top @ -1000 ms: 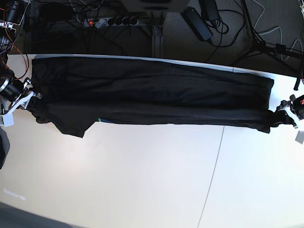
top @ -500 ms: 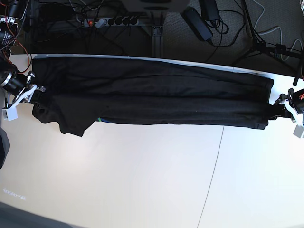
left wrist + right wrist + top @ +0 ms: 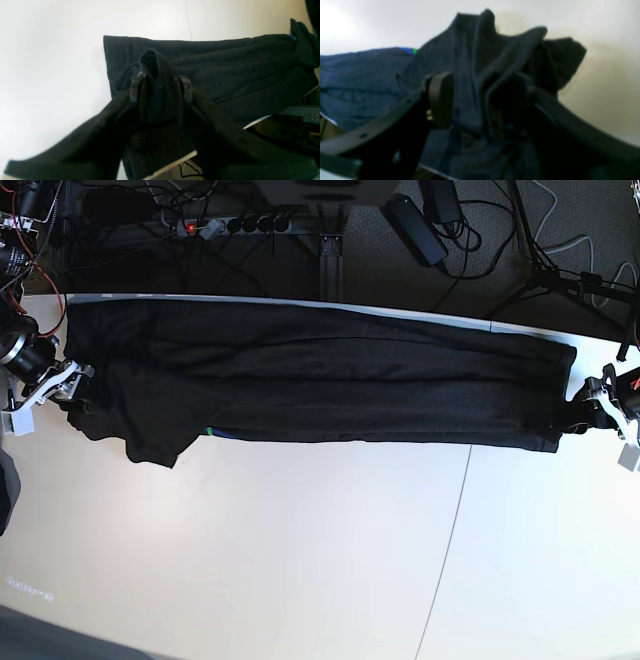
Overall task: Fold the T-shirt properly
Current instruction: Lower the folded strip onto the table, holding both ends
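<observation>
The black T-shirt (image 3: 320, 380) lies folded into a long narrow strip along the far side of the white table (image 3: 300, 560). A sleeve corner sticks out toward me near its left end, beside a speck of coloured print. My left gripper (image 3: 587, 408) is at the strip's right end. In the left wrist view it (image 3: 160, 87) is open, with a ridge of T-shirt (image 3: 237, 70) cloth standing between its fingers. My right gripper (image 3: 70, 383) is at the left end. In the right wrist view it (image 3: 482, 97) is open wide, astride bunched T-shirt (image 3: 365, 80) cloth.
The table's far edge runs just behind the shirt. Beyond it, on the floor, lie a power strip (image 3: 235, 225), cables and a stand's legs (image 3: 560, 275). A thin seam (image 3: 450, 540) crosses the tabletop at front right.
Both grippers have gone from shut on the shirt's ends to open. The cloth that was pulled taut at both ends now rests slack on the table.
</observation>
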`<state>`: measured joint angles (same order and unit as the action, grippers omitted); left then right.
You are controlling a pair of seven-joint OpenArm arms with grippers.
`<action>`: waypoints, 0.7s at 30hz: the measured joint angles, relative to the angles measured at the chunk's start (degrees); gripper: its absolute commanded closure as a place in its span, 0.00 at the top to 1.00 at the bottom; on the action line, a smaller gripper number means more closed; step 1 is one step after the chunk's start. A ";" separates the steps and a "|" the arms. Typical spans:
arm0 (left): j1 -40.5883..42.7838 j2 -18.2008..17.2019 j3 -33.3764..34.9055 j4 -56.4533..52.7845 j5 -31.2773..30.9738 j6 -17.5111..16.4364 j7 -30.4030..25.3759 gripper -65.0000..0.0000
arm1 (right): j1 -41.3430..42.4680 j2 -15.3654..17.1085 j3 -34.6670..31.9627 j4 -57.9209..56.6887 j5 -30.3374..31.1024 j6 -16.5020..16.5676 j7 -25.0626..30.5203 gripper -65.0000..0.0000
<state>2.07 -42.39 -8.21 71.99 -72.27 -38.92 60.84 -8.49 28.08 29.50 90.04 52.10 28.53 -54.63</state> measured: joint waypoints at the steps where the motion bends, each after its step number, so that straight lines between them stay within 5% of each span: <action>1: 0.00 0.00 0.00 0.00 0.00 0.00 0.00 0.33 | 0.79 -0.02 0.02 0.00 -0.55 -0.02 0.42 0.55; 10: 0.00 0.00 0.00 0.00 -0.92 0.00 0.31 0.33 | 12.61 0.07 0.13 -3.08 -9.60 -0.02 2.54 0.55; 21: 0.00 0.00 0.00 0.00 -2.25 0.00 0.92 0.33 | 17.88 -0.28 0.11 -24.57 -7.78 -0.02 4.92 0.55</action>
<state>2.07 -42.39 -8.21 71.99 -74.52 -38.92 61.76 9.39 27.79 29.61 65.47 44.31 28.51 -49.71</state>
